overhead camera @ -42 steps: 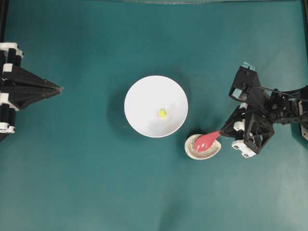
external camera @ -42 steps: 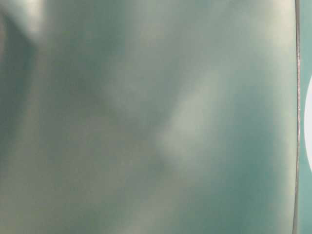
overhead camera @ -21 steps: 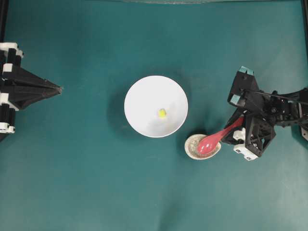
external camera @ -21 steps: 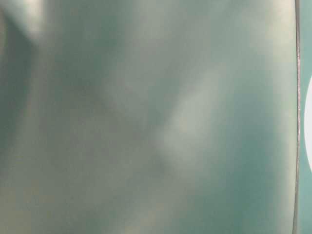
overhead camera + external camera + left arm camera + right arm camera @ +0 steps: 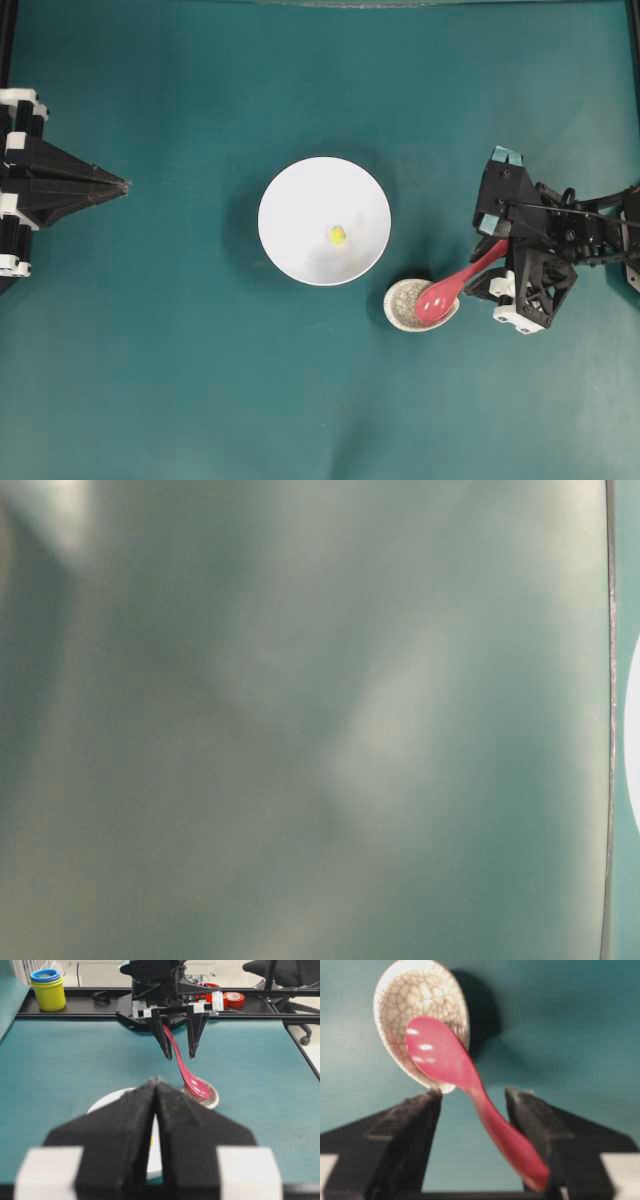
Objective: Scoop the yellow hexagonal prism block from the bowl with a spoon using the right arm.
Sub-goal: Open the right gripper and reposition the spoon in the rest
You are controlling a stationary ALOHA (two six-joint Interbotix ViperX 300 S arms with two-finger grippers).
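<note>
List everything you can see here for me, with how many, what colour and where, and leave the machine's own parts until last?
bowl: one, glossy white, middle of the table.
yellow hexagonal prism block: one, bright yellow, inside the bowl, a little right of its centre.
small speckled dish: one, off-white with a crackled inside, just outside the bowl's lower right rim.
spoon: one, pink-red, scoop resting in the small speckled dish, handle slanting up between the right gripper's fingers.
table: one, teal.
stacked cups: one stack, yellow with a blue rim, far rail in the left wrist view.
tape rolls: red, far rail, count unclear.
left gripper: one, black, shut, left edge.
right gripper: one, black, open around the spoon handle.
</note>
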